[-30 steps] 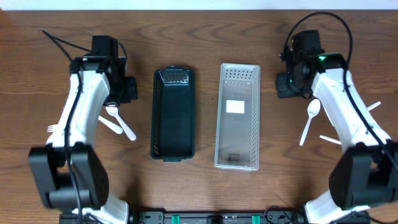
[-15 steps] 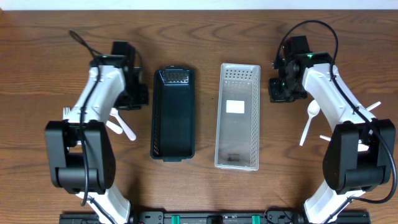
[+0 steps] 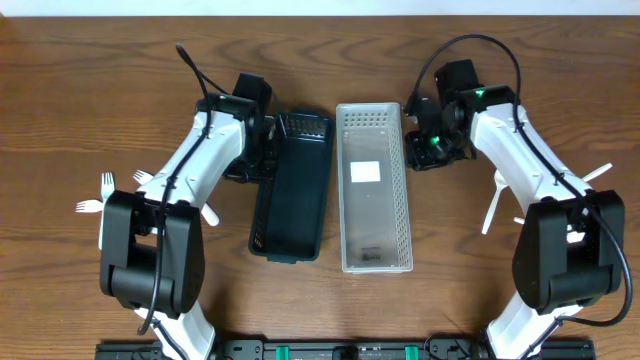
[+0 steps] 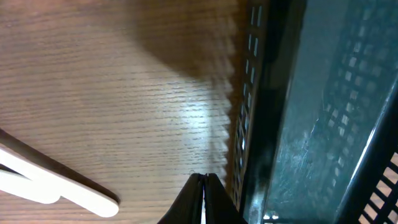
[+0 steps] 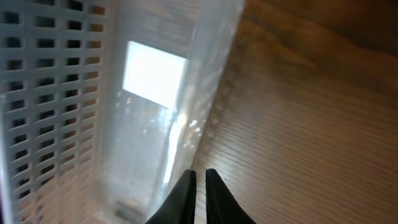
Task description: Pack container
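A black perforated container (image 3: 293, 190) lies tilted at mid table, next to a clear perforated container (image 3: 374, 200) with a white label inside. My left gripper (image 3: 262, 152) is shut and empty, its tips against the black container's left wall (image 4: 261, 124). My right gripper (image 3: 416, 140) is shut and empty at the clear container's right wall (image 5: 205, 112). In the left wrist view the fingertips (image 4: 203, 179) sit over bare wood beside the container. In the right wrist view the fingertips (image 5: 200, 177) sit at the container's edge.
White plastic forks (image 3: 95, 197) lie at the left and a white utensil handle (image 3: 208, 214) lies by the left arm, also showing in the left wrist view (image 4: 56, 186). A white spoon (image 3: 494, 208) and other white utensils (image 3: 598, 172) lie at the right.
Both arms swung inward to the containers. The black container slid right and tilted. The clear container shifted slightly left, so the two now sit close together.
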